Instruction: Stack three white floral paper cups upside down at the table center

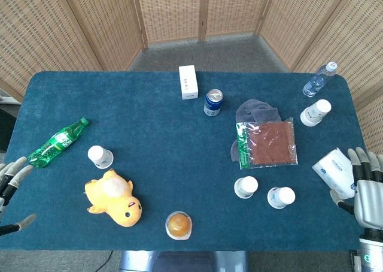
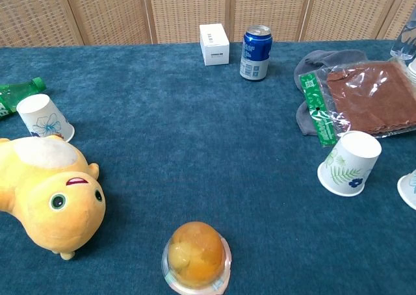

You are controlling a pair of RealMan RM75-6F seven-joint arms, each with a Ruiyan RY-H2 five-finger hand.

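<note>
Several white floral paper cups stand upside down and apart on the blue table. One cup (image 1: 100, 156) (image 2: 44, 117) is at the left, near the plush toy. Two more, a cup (image 1: 246, 187) (image 2: 349, 163) and a cup (image 1: 281, 197) (image 2: 409, 188), stand side by side at the front right. Another cup (image 1: 315, 112) is at the far right. My left hand (image 1: 12, 182) hovers at the table's left edge with fingers spread, holding nothing. At the right edge my right hand (image 1: 368, 188) is likewise spread and empty. Neither hand shows in the chest view.
A green bottle (image 1: 58, 142), a yellow plush toy (image 1: 114, 198) and a jelly cup (image 1: 179, 224) lie left and front. A blue can (image 1: 213, 102), white box (image 1: 188, 81), grey cloth (image 1: 257, 111), brown packet (image 1: 269, 142), water bottle (image 1: 319, 79) and tissue pack (image 1: 335, 171) occupy the back and right.
</note>
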